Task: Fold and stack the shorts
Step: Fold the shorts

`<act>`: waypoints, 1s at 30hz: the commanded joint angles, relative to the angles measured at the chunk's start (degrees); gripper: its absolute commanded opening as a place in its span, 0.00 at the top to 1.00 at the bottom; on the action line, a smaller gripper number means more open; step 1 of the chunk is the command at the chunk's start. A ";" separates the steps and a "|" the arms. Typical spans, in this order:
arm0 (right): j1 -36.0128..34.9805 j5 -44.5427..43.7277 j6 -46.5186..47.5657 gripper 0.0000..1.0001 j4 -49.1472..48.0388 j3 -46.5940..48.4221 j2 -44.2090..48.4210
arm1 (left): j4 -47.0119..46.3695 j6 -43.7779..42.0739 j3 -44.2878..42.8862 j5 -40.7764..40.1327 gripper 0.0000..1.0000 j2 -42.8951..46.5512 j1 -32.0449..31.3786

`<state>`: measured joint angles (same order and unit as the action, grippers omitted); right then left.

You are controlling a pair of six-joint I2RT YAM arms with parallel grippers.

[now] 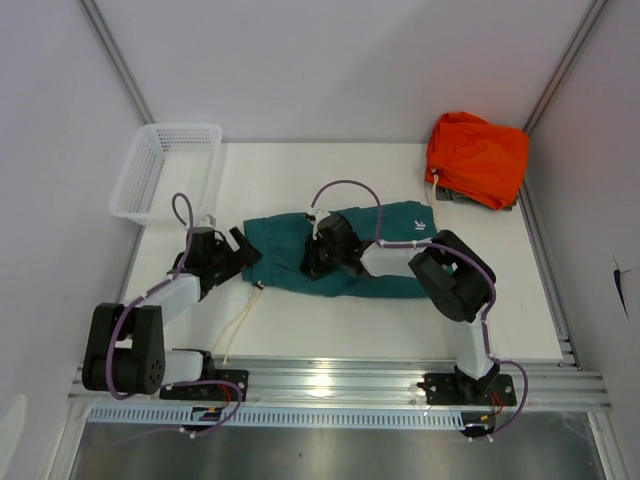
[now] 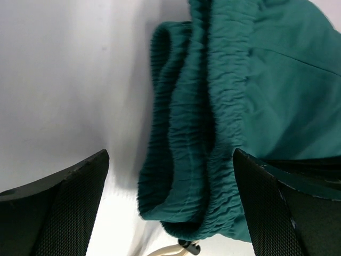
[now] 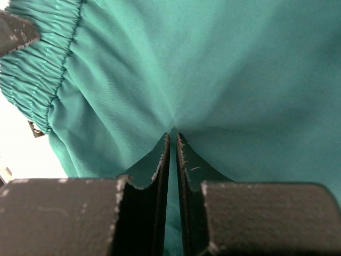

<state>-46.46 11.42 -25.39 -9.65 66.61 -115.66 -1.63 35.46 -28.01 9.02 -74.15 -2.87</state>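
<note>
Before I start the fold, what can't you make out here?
Top view: the right arm covers the middle of the shorts; creases there are hidden.
Right wrist: the shut right hand hides how many layers it pinches.
Left wrist: the drawstring is cut off by the bottom edge.

Even, bright overhead light fills the top view; glare flares on the rail point(image 1: 322, 381). In the left wrist view the counter point(image 2: 64, 80) washes out white, with soft shadow beside the shorts point(image 2: 224, 106).
</note>
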 commanded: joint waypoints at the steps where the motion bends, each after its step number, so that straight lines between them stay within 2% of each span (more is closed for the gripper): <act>1: -0.48 -2.19 2.62 0.87 9.30 -0.43 -1.76 | -10.40 0.48 3.13 6.80 0.01 1.19 -0.20; 6: -0.48 -1.84 2.80 0.87 9.30 0.10 -2.03 | -13.14 0.48 4.28 9.00 0.01 2.70 -0.38; 12: -0.39 -1.14 2.53 0.88 9.30 0.10 -1.50 | -13.13 1.88 3.75 9.61 0.01 -5.20 -0.38; 20: -0.48 -0.79 2.71 0.88 9.21 -0.08 -0.63 | -18.31 4.52 5.77 11.10 0.01 -8.82 -0.38; 23: -0.48 -0.52 2.54 0.88 9.04 -0.08 -0.54 | -19.98 5.58 5.95 11.81 0.09 -9.87 -0.38; 24: -0.48 -0.61 2.54 0.88 9.03 -0.08 -0.54 | -20.43 5.84 6.12 11.99 0.17 -10.13 -0.38; 26: -0.56 -0.52 2.45 0.88 9.03 -0.08 -0.54 | -20.87 6.37 6.21 11.99 0.25 -10.14 -0.38; 27: -0.56 -0.52 2.45 0.88 8.95 -0.16 -0.54 | -20.44 6.37 5.86 11.12 0.35 -9.96 -0.38; 30: -0.91 -0.35 2.45 0.88 8.86 -0.16 -0.71 | -19.12 6.20 5.51 9.97 0.42 -8.03 -0.38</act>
<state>-46.54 11.66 -24.53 -7.68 67.42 -115.59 -23.11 41.08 -23.16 19.31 -82.94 -3.03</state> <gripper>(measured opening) 0.121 0.593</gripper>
